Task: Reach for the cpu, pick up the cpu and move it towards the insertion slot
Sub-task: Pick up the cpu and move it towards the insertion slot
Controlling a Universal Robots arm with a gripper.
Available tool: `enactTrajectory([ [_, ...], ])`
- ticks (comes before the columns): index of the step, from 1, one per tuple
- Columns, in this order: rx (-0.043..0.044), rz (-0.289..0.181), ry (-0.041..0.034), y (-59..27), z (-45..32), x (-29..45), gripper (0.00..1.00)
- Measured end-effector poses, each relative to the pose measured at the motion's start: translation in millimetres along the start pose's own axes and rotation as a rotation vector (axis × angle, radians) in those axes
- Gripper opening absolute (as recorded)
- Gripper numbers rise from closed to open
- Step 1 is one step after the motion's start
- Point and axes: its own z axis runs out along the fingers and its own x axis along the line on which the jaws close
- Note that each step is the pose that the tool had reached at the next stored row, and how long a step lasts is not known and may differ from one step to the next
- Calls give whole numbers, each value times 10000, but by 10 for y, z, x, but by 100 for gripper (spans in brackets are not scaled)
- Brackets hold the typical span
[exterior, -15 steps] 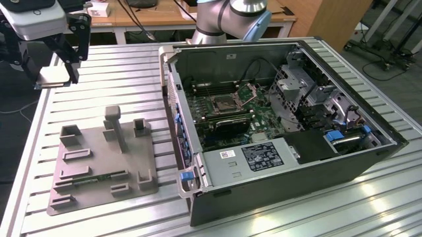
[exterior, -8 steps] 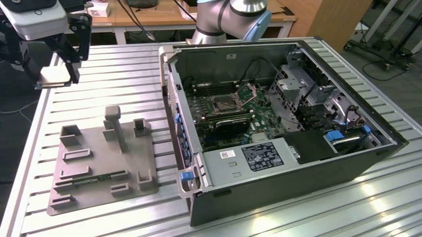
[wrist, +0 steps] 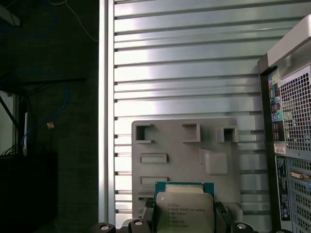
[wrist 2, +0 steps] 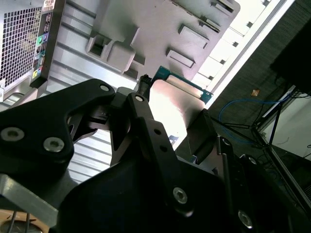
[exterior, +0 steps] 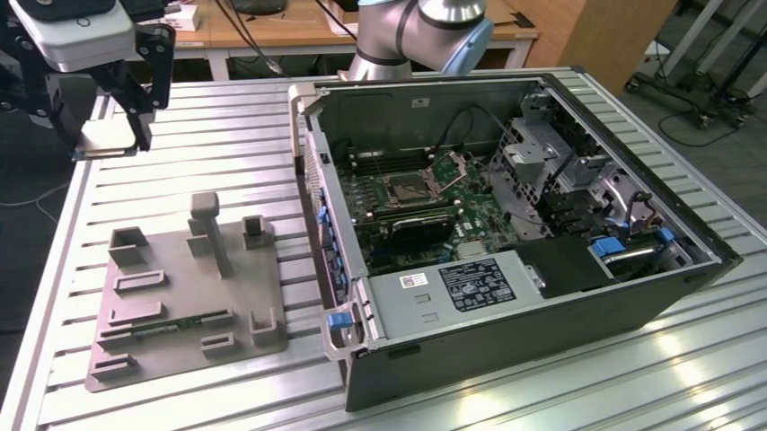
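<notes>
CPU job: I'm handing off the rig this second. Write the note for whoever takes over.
Pincer: shut on the cpu, held in the air over the table, to the exterior view's left of the open computer case.
Insertion slot: inside the case, with its retention plate raised.
Done: reach and pick-up.
Left: the move toward the slot. The cpu is well apart from it, outside the case.

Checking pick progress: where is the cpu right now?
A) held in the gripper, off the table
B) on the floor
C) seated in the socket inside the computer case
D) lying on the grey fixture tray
A: the gripper is shut on the cpu, raised clear of the grey fixture tray and far from the insertion slot.
</notes>
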Motion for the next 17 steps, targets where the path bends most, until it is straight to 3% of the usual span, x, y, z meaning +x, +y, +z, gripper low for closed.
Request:
enactTrajectory([
  [1, 0, 0, 0, 15, 0, -45, 54],
  [17, 0, 0, -1, 34, 1, -62, 54],
])
